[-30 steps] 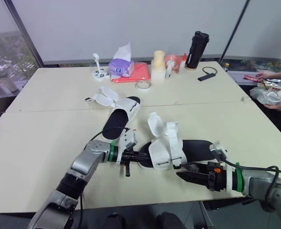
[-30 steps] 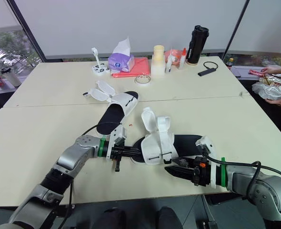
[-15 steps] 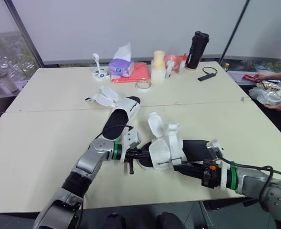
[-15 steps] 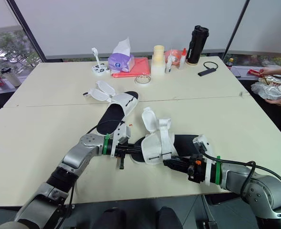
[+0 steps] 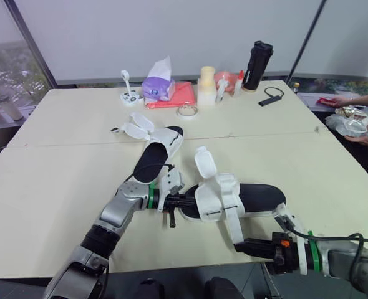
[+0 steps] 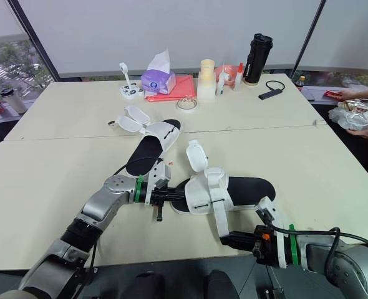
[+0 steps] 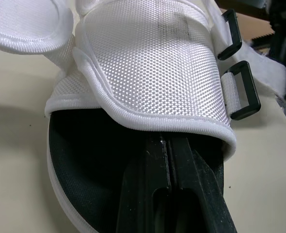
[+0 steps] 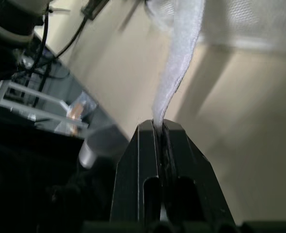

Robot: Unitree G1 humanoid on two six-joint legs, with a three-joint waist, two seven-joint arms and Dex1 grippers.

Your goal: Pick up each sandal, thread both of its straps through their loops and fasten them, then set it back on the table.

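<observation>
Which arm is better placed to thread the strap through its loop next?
Right: the right gripper is shut on the strap, at its end; the left gripper, shut, sits tucked under the upper of the sandal.

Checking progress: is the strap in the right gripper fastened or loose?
Loose: the strap stretches away from the sandal, pinched by the fingers of the right gripper.

The nearer white woven-mesh sandal (image 5: 218, 198) has a black footbed, black plastic loops (image 7: 244, 96) and a white fabric strap (image 8: 179, 63). The farther white open-strapped sandal (image 5: 154, 152) is black inside too. The rectangular table (image 5: 59, 180) is pale cream. Along its far edge: a purple tissue pack (image 5: 158, 87), a red cloth (image 5: 185, 94), a black flask (image 5: 259, 57).
</observation>
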